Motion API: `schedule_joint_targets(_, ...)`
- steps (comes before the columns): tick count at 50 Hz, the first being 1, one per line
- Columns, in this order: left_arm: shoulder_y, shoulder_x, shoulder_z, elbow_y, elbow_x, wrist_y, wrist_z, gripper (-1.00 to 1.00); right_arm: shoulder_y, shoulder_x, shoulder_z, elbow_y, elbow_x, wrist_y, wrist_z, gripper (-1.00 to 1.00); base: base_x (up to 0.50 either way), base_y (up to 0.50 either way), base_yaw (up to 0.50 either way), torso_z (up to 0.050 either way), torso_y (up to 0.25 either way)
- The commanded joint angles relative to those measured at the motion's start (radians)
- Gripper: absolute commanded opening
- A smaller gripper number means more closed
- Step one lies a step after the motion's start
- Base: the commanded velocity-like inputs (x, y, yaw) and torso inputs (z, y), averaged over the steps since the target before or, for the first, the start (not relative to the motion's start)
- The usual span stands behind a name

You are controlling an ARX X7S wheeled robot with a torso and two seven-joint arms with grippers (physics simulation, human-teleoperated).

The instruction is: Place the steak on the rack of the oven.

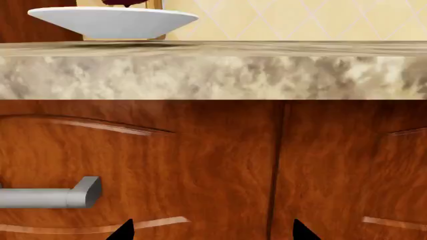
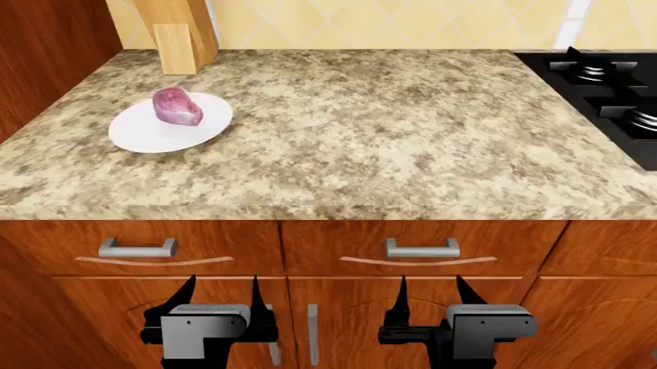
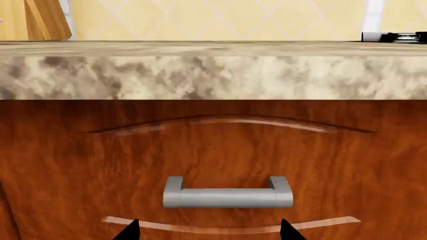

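Note:
The steak (image 2: 177, 106), pink-red with a pale edge, lies on a white plate (image 2: 144, 134) at the back left of the speckled counter; only a dark sliver of it (image 1: 127, 3) shows above the plate (image 1: 112, 21) in the left wrist view. My left gripper (image 2: 223, 290) and right gripper (image 2: 430, 288) hang low in front of the wooden drawers, both open and empty, well below and in front of the steak. The left fingertips (image 1: 123, 231) and right fingertips (image 3: 130, 231) face the drawer fronts. The oven and its rack are out of view.
A wooden block (image 2: 177, 31) stands behind the plate. A black gas hob (image 2: 605, 84) sits at the counter's right end. Silver drawer handles (image 2: 138, 247) (image 2: 422, 248) are below the counter edge; one shows close up (image 3: 228, 195). A wood panel (image 2: 41, 46) borders the left.

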Motion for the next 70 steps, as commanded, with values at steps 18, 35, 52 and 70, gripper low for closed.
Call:
schedule_joint_targets(18,-0.034,-0.058,0.048,-0.086,-0.028,0.079,-0.158,1.00,0.038,0.058,-0.073,0.081,0.064,-0.045,0.028,1.00,0.00,0.00,0.00,0.006,0.000)
schedule_joint_targets(35,-0.069,-0.079,0.065,-0.140,-0.036,0.065,-0.201,1.00,0.040,0.081,-0.103,0.072,0.081,-0.041,0.052,1.00,0.00,0.00,0.00,0.050,0.000)
schedule_joint_targets(52,-0.033,-0.129,0.102,0.160,-0.050,-0.124,-0.197,1.00,0.030,0.128,-0.167,-0.211,0.102,0.183,0.054,1.00,0.00,0.00,0.00,0.050,0.000)
schedule_joint_targets(70,-0.045,-0.231,0.087,0.642,-0.125,-0.588,-0.165,1.00,0.165,0.187,-0.129,-0.678,0.242,0.756,0.052,1.00,0.00,0.00,0.00,0.050,0.000)
